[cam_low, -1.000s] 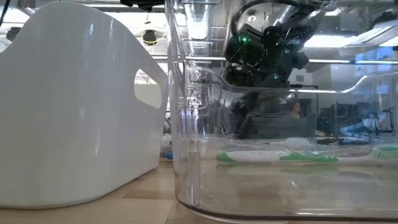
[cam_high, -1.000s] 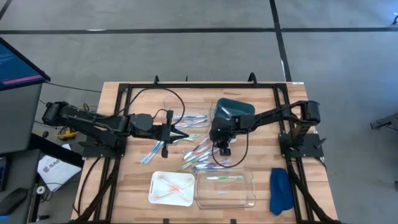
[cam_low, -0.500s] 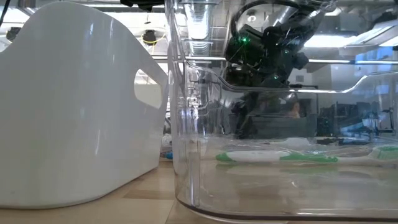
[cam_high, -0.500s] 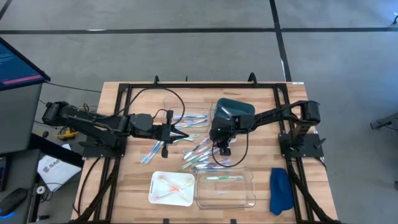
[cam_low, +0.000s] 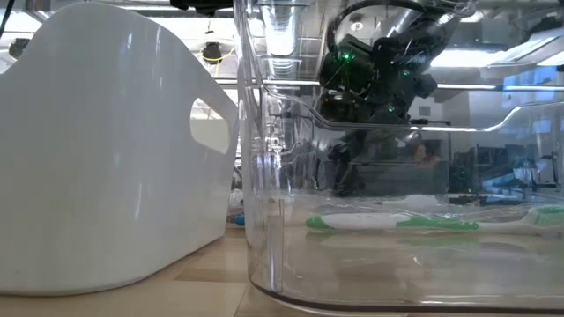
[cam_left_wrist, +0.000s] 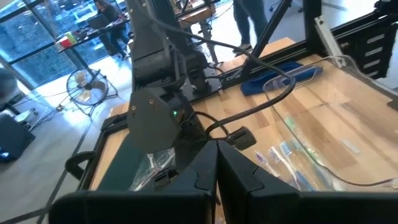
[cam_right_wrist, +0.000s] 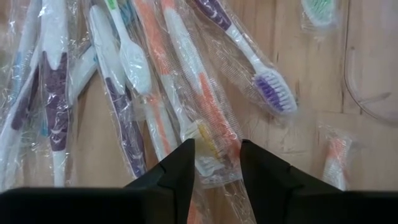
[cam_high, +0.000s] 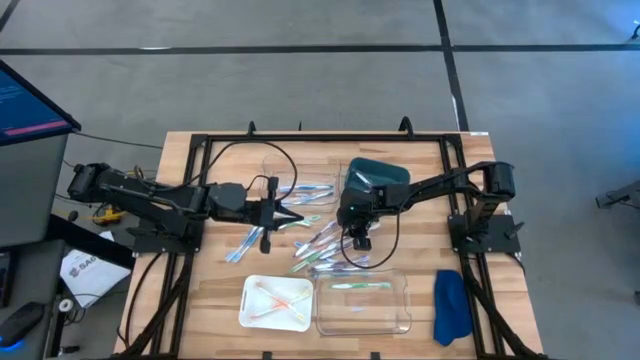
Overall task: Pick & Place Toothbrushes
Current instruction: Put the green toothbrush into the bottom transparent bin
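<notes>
Right wrist view shows the right gripper (cam_right_wrist: 214, 163) poised over the heap of wrapped toothbrushes (cam_right_wrist: 155, 87) on the tabletop (cam_right_wrist: 298, 74), its fingers (cam_right_wrist: 177, 168) parted with nothing between them. Directly in the gap lies an orange-and-white brush (cam_right_wrist: 193, 99) in crinkled film; a purple-bristled one (cam_right_wrist: 249, 59) runs off to one side of the fingers, and white and purple handles crowd the other side.

In the high view the right gripper (cam_high: 358, 238) hangs above the right part of the loose heap (cam_high: 315, 245), with more brushes between it and the near clear tray (cam_high: 400, 318), which already holds a green-and-white brush (cam_high: 360, 286). The white tray (cam_high: 250, 310) beside it carries a few orange ones. The left gripper (cam_high: 290, 219) waits at the far side of the heap, fingers clenched on nothing.

The step in hand looks like a fresh pick, the approach made and the grasp not yet taken. The next move calls for a straight descent so the fingers straddle a single handle, then a firm close; the overlapping wrappers mean a neighbour could be dragged up with it, and the slick film may slip
</notes>
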Tool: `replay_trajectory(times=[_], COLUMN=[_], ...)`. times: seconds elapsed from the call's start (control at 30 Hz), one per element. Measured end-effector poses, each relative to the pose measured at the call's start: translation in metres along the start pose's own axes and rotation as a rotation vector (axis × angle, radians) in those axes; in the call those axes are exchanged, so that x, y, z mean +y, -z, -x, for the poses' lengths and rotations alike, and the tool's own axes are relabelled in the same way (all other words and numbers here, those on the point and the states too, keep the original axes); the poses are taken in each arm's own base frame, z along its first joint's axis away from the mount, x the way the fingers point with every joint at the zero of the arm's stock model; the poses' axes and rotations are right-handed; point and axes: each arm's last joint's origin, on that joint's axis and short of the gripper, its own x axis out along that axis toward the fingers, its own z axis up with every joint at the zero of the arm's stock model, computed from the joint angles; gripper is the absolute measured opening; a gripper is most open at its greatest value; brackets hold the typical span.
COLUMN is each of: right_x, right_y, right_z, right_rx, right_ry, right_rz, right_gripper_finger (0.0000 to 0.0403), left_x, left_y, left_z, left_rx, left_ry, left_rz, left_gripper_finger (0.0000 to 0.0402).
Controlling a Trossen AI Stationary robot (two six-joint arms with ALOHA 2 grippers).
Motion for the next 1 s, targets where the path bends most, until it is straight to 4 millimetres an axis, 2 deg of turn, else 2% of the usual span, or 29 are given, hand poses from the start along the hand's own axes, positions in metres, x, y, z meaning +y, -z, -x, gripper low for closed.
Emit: replay_trajectory(times=[0.23, 0.37, 0.5, 0.67, 0.87, 1.0], right_x=[-0.003, -0.011, -0.016, -0.021, -0.042, -0.055], right_y=[-0.013, -0.025, -0.040, -0.055, -0.056, -0.058], right_z=[0.008, 0.020, 0.035, 0.047, 0.056, 0.065], right_rx=[0.018, 0.060, 0.064, -0.003, -0.008, -0.031], right_ry=[0.002, 0.008, -0.073, -0.129, -0.100, -0.073], right_rz=[0.026, 0.046, 0.080, 0.126, 0.103, 0.091], right_gripper_finger=[0.0174, 0.0211, 0.0234, 0.0237, 0.0226, 0.0218], left_x=[0.006, 0.012, 0.019, 0.028, 0.051, 0.064], left_y=[0.005, 0.008, 0.011, 0.028, 0.036, 0.040], left_z=[0.000, 0.000, -0.001, -0.003, -0.002, 0.001], left_rx=[0.091, 0.117, 0.137, 0.191, 0.223, 0.216], left_ry=[-0.173, -0.203, -0.219, -0.239, -0.319, -0.312], left_rz=[-0.005, -0.035, -0.077, -0.091, -0.090, -0.087], left_gripper_finger=[0.0003, 0.0003, 0.0003, 0.0003, 0.0003, 0.0003])
